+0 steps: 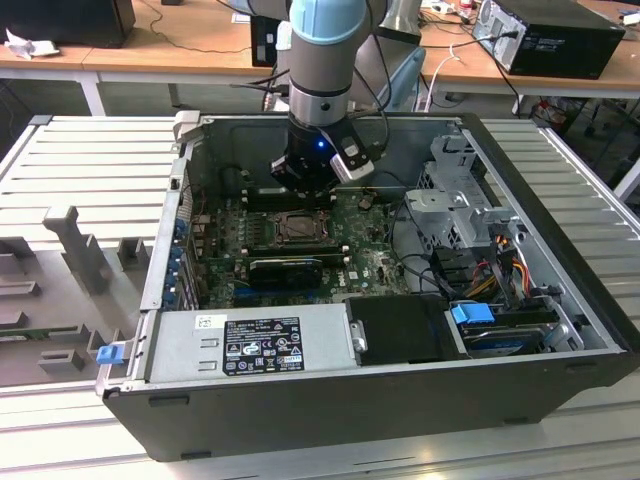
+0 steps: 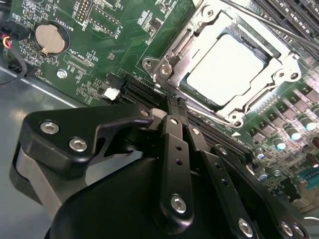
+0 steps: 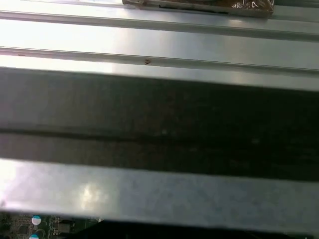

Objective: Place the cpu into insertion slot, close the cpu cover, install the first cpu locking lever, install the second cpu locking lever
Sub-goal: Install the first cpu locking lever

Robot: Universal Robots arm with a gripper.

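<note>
End effector (image 2: 174,107) hangs low over the green motherboard (image 2: 109,45), inside the open computer case (image 1: 560,270). In the second wrist view its two black fingers (image 2: 172,144) lie pressed together with no gap and nothing between them: clenched, empty. Tips sit just short of the near corner of the insertion slot (image 2: 227,67), close to or touching the board edge there; contact cannot be confirmed.

The cpu (image 2: 224,64) lies flat in the slot just beyond the fingertips, pale metal top facing up, squarely seated as far as can be told. The cpu cover (image 2: 172,59) is down around it, its window framing the chip on all visible sides. A thin wire lever (image 2: 259,20) runs along the far side of the slot, beyond the chip; whether it is latched I cannot tell. Round coin battery (image 2: 49,39) sits well off to one side of the fingers.

In the exterior view the end effector (image 1: 305,190) stands upright just behind the slot (image 1: 298,228).

Handling judgement: chip is light, rigid, smooth-topped, with a delicate underside, so take it by opposite edges only and never press on the face. Cover is thin stiff sheet metal, hinged, and moves with a light push at its free edge. Levers are springy wire that resist near the latch and could slip off a smooth fingertip; push at the bent handle end.
</note>
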